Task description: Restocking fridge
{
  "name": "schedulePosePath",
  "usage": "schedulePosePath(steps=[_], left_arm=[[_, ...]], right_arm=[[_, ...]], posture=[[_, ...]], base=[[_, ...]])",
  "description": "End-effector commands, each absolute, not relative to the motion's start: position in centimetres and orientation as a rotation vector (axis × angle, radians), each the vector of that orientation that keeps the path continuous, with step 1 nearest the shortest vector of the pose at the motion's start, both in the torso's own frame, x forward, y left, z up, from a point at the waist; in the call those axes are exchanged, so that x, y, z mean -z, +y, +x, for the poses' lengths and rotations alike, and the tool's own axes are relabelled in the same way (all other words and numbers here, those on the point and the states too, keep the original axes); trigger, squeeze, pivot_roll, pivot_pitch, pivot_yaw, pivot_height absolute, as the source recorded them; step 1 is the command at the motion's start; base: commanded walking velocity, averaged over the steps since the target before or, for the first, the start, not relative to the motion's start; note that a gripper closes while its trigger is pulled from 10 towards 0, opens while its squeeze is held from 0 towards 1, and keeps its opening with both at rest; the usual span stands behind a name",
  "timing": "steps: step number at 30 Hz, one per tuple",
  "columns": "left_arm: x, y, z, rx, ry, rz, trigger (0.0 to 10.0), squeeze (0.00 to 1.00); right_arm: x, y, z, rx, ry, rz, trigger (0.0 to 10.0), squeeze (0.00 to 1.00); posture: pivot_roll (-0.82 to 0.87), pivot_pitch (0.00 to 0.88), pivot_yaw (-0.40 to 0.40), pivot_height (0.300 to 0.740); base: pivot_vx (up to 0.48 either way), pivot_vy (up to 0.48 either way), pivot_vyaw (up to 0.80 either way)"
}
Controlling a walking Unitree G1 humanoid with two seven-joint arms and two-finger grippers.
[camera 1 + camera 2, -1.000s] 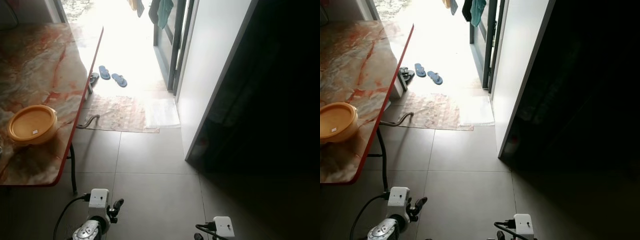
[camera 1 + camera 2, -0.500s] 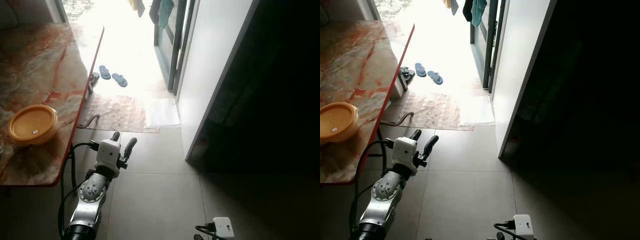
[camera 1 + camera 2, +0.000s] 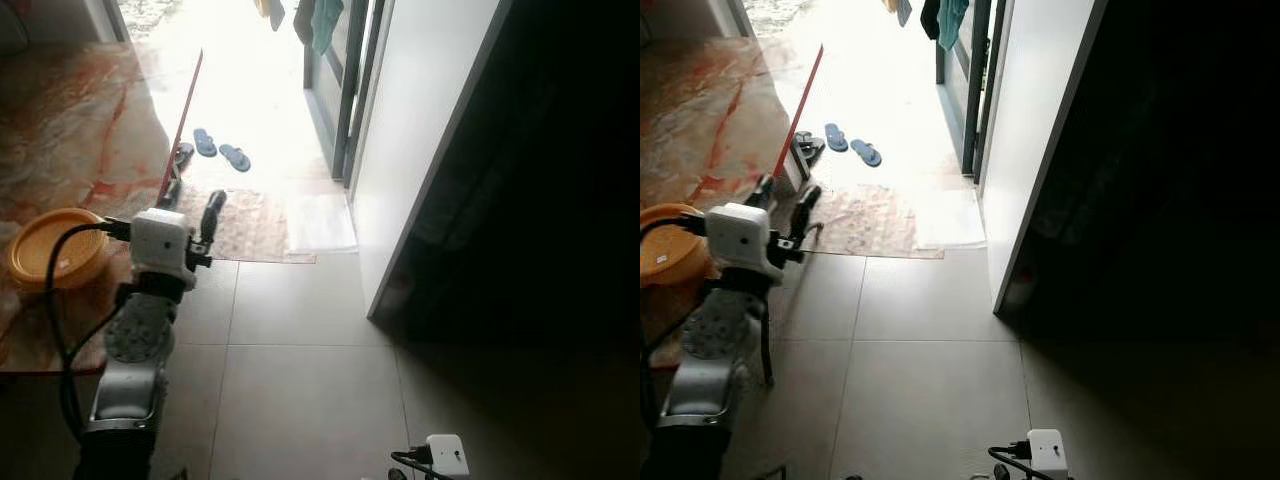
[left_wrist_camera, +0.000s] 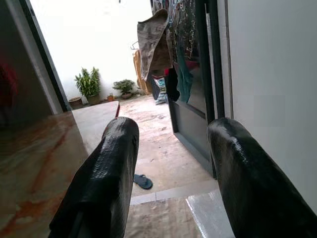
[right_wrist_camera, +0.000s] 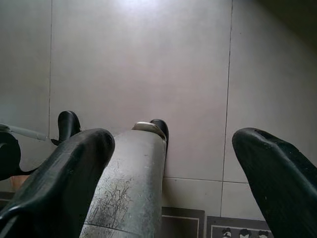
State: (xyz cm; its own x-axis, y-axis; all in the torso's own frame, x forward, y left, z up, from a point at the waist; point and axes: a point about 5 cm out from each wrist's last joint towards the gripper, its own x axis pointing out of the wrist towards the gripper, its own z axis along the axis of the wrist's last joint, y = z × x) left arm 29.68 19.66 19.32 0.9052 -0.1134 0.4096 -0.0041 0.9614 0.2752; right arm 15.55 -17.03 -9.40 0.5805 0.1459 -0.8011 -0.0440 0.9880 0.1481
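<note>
Since half a sec back, left gripper (image 3: 195,215) rose from below table top to above it, fingers wide, empty, aimed near yellow bowl (image 3: 50,255), prob. next pickup. Right gripper (image 5: 163,163) hung idle, also wide. White panel and dark front, right.

Head stereo pair looks down, sharing tiled floor (image 3: 300,380); left wrist faces doorway; right wrist faces floor.

no readable text, label or number anywhere; small bowl sticker (image 3: 52,255) too blurred
</note>
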Motion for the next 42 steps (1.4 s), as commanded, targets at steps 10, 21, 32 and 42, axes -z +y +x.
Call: schedulePosePath(steps=[10,21,32,42], left_arm=[[-17.4,23.8,27.6,-0.077,-0.284,0.287,10.0,0.0],[-17.3,22.8,27.9,-0.05,-0.272,0.263,10.0,0.0],[-18.5,21.0,28.6,0.001,-0.326,0.239,10.0,0.0],[-18.6,20.7,28.8,0.004,-0.338,0.235,10.0,0.0]], right_arm=[[9.6,-17.5,14.9,-0.118,0.972,0.099,10.0,0.0],[9.6,-17.4,14.9,-0.119,0.973,0.081,10.0,0.0],[9.7,-17.2,14.8,-0.121,0.973,0.071,10.0,0.0],[9.7,-17.1,14.8,-0.115,0.97,0.073,10.0,0.0]], posture=[[-0.04,0.186,-0.07,0.74],[-0.04,0.175,-0.064,0.74],[-0.04,0.144,-0.05,0.74],[-0.05,0.122,-0.035,0.74]], base=[[0.0,0.0,0.0],[0.0,0.0,0.08],[0.0,0.0,0.75],[0.0,0.0,0.8]])
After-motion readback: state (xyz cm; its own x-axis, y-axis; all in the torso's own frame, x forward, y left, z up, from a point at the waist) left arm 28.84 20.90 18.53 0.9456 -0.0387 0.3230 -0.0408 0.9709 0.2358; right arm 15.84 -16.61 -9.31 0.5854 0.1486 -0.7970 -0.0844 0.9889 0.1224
